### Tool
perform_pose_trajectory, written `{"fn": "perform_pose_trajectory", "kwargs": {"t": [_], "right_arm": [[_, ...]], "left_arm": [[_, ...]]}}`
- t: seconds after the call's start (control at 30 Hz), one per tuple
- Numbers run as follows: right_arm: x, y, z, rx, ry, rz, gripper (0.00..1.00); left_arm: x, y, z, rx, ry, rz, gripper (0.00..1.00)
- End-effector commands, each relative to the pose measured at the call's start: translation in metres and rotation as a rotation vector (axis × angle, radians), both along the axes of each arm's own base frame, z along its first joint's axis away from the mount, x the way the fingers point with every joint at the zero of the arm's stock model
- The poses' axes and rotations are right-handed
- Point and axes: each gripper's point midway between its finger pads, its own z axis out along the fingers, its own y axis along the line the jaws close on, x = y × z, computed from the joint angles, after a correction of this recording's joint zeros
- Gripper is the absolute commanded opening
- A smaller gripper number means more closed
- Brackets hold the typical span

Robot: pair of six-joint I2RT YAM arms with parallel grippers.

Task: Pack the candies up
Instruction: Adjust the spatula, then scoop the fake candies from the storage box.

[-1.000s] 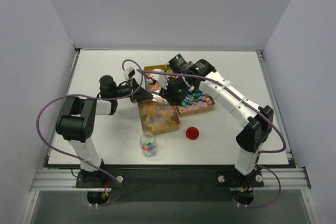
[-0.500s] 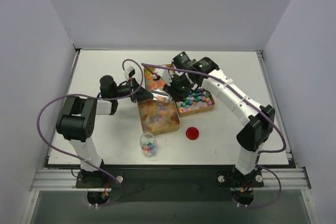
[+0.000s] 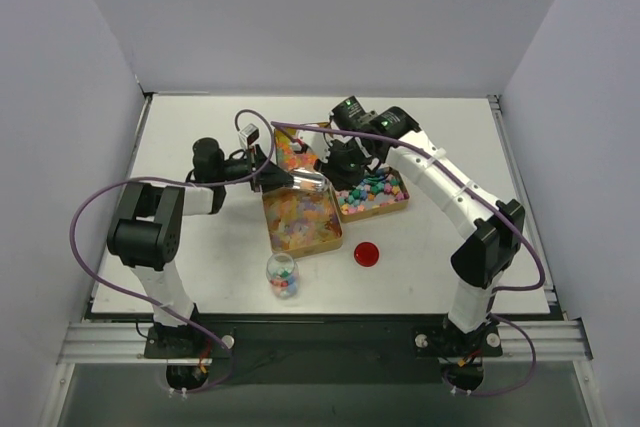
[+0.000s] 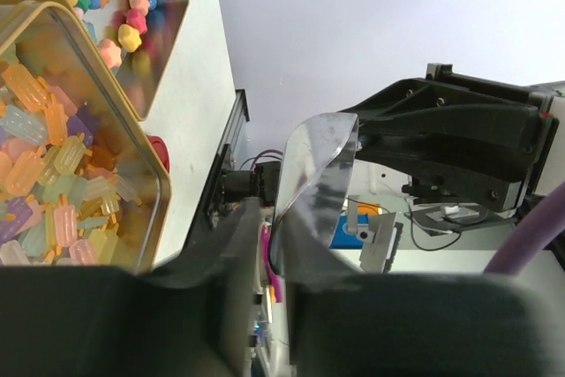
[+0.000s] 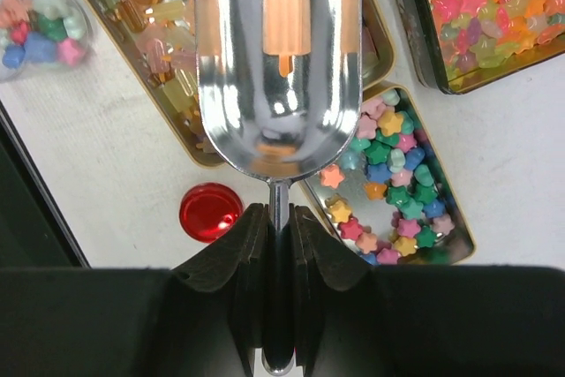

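The candies fill three gold tins: pastel popsicle shapes (image 3: 298, 219), coloured stars (image 3: 378, 191), and gummy stars at the back (image 3: 292, 147). My right gripper (image 3: 345, 161) is shut on the handle of a metal scoop (image 5: 278, 68), held above the tins. One orange popsicle candy (image 5: 287, 15) lies in the scoop. My left gripper (image 3: 268, 171) is starting to open at the front end of the scoop. In the left wrist view the popsicle candies (image 4: 48, 174) lie at lower left.
A small clear jar (image 3: 282, 275) holding mixed candies stands near the front, with the flat red lid (image 3: 368, 253) to its right. The jar (image 5: 40, 24) and lid (image 5: 210, 212) also show in the right wrist view. Purple cables loop over both arms.
My right gripper has moved back and slightly right and shut on the scoop's handle. My left gripper has shifted a little, letting go of the scoop.
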Motion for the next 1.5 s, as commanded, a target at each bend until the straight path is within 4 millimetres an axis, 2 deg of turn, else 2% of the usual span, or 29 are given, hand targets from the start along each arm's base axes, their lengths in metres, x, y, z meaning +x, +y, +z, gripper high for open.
{"fn": "perform_pose_trajectory", "kwargs": {"t": [0.0, 0.07, 0.1, 0.13, 0.17, 0.23, 0.27, 0.3, 0.33, 0.37, 0.5, 0.57, 0.6, 0.77, 0.83, 0.93, 0.97, 1.0, 1.17, 1.23, 1.37, 1.47], "right_arm": [[-0.008, -0.011, 0.007, -0.042, 0.006, 0.088, 0.00], [-0.010, -0.020, 0.003, -0.082, 0.004, 0.134, 0.00], [-0.010, -0.024, 0.001, -0.101, -0.001, 0.150, 0.00], [-0.010, -0.028, -0.002, -0.124, -0.003, 0.160, 0.00], [-0.013, -0.031, -0.004, -0.143, 0.005, 0.179, 0.00], [-0.012, -0.038, -0.010, -0.188, -0.007, 0.229, 0.00], [-0.016, -0.039, -0.016, -0.221, 0.004, 0.262, 0.00], [-0.015, -0.041, -0.020, -0.252, -0.010, 0.315, 0.00], [-0.014, -0.047, -0.025, -0.308, -0.015, 0.335, 0.00], [-0.016, -0.047, -0.033, -0.344, -0.004, 0.367, 0.00], [-0.006, -0.049, -0.046, -0.462, -0.021, 0.449, 0.00], [0.003, -0.049, -0.052, -0.525, -0.044, 0.493, 0.00], [0.004, -0.047, -0.054, -0.542, -0.050, 0.511, 0.00], [0.019, -0.044, -0.064, -0.670, -0.092, 0.600, 0.00], [0.023, -0.042, -0.063, -0.719, -0.118, 0.627, 0.00], [0.025, -0.038, -0.065, -0.774, -0.143, 0.693, 0.00], [0.026, -0.036, -0.068, -0.789, -0.146, 0.719, 0.00], [0.026, -0.034, -0.070, -0.798, -0.147, 0.737, 0.00], [0.025, -0.018, -0.082, -0.865, -0.163, 0.839, 0.00], [0.026, -0.011, -0.087, -0.881, -0.170, 0.860, 0.00], [0.021, 0.006, -0.093, -0.891, -0.188, 0.890, 0.00], [0.017, 0.011, -0.098, -0.895, -0.185, 0.901, 0.00]], "left_arm": [[0.007, 0.006, 0.003, 0.042, -0.059, 0.002, 0.37], [0.013, 0.022, 0.002, 0.073, -0.051, 0.056, 0.49], [0.013, 0.027, 0.007, 0.080, -0.064, 0.069, 0.51], [0.015, 0.035, 0.007, 0.100, -0.101, 0.088, 0.60], [0.016, 0.046, 0.002, 0.123, -0.053, 0.113, 0.63], [0.015, 0.058, 0.004, 0.161, -0.071, 0.137, 0.63], [0.016, 0.072, -0.005, 0.204, -0.057, 0.168, 0.63], [0.014, 0.078, -0.003, 0.228, -0.065, 0.184, 0.63], [0.007, 0.083, -0.012, 0.270, -0.042, 0.183, 0.63], [0.010, 0.094, -0.018, 0.310, -0.020, 0.227, 0.63], [0.005, 0.117, -0.020, 0.392, -0.045, 0.320, 0.61], [-0.003, 0.127, -0.032, 0.459, -0.004, 0.345, 0.62], [-0.002, 0.139, -0.040, 0.522, 0.017, 0.396, 0.62], [-0.033, 0.163, -0.084, 0.704, 0.169, 0.471, 0.59], [-0.047, 0.163, -0.102, 0.721, 0.249, 0.483, 0.54], [-0.058, 0.161, -0.118, 0.719, 0.335, 0.492, 0.37], [-0.060, 0.159, -0.121, 0.717, 0.346, 0.492, 0.29], [-0.062, 0.157, -0.125, 0.713, 0.371, 0.487, 0.26], [-0.070, 0.144, -0.136, 0.710, 0.397, 0.445, 0.21], [-0.073, 0.139, -0.139, 0.702, 0.399, 0.435, 0.18], [-0.093, 0.124, -0.153, 0.696, 0.428, 0.399, 0.08], [-0.097, 0.109, -0.156, 0.665, 0.438, 0.375, 0.01]]}}
